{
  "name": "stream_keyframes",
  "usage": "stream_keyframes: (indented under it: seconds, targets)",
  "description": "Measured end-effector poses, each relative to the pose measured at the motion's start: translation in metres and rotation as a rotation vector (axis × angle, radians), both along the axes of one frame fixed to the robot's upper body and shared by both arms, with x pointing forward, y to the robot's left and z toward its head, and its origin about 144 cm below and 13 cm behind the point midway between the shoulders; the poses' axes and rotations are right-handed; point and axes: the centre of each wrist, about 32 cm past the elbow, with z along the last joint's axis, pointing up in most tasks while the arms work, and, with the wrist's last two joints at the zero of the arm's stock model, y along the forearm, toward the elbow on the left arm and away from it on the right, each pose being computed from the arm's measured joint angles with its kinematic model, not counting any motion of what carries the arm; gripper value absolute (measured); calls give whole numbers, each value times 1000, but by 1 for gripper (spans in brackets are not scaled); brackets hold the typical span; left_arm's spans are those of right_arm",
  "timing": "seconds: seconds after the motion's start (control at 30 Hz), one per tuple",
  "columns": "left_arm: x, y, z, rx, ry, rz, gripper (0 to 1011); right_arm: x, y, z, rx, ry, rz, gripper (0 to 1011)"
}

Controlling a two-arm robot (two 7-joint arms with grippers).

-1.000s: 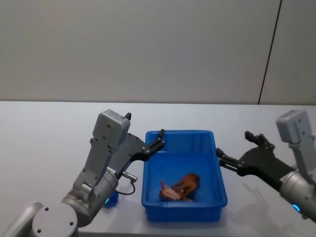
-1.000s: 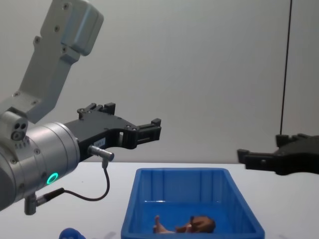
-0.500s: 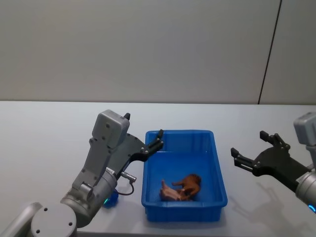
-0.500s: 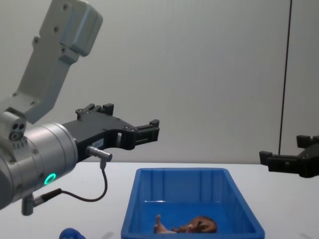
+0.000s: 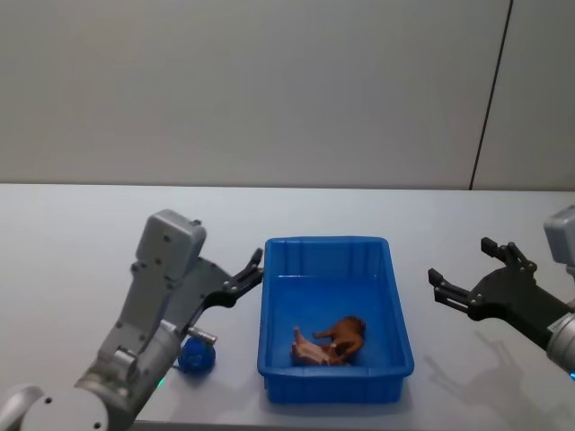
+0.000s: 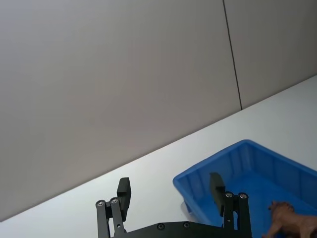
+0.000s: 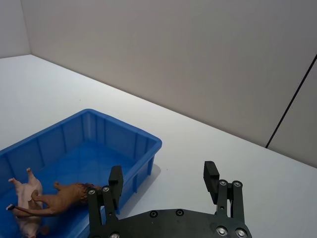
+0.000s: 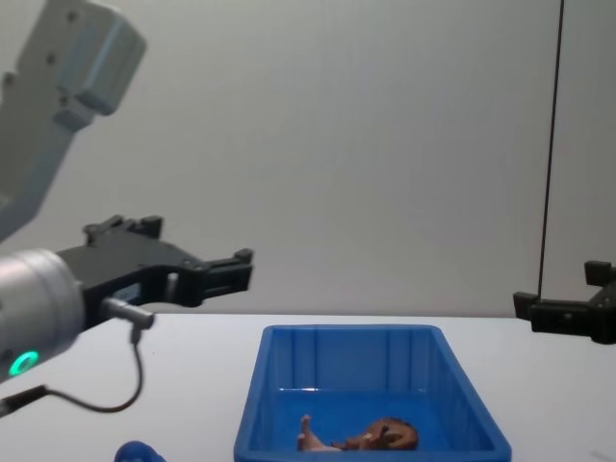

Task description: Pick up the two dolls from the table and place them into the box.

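The blue doll (image 5: 195, 356) sits on the table (image 5: 72, 260) just beside the left wall of the box (image 5: 329, 242). It is below the left gripper (image 5: 249, 275) and nearer the robot. That gripper hovers next to the box's left rim, fingers spread and empty. The brown-haired doll (image 5: 334, 341) lies inside the box, toward its near end. The right gripper (image 5: 459, 260) hangs wide open and empty over the table, well apart from the box's right side.

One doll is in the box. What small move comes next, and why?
Probably swing the left gripper down toward the blue doll, lying on the table left of the box. That gripper is open and nearest; the right gripper hangs open beyond the box's other side.
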Motion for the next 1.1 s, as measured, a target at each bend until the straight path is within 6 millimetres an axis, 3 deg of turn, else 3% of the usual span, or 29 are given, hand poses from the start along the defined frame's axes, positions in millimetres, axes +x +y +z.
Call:
stream_keyframes:
  seconds: [0.6, 1.1]
  targets:
    - [-25, 31, -15, -11, 189, 57, 1001, 0, -3, 0, -1, -2, -1, 1001]
    - [-14, 49, -39, -1, 323, 3, 1001, 0, -3, 0, -2, -3, -2, 1001]
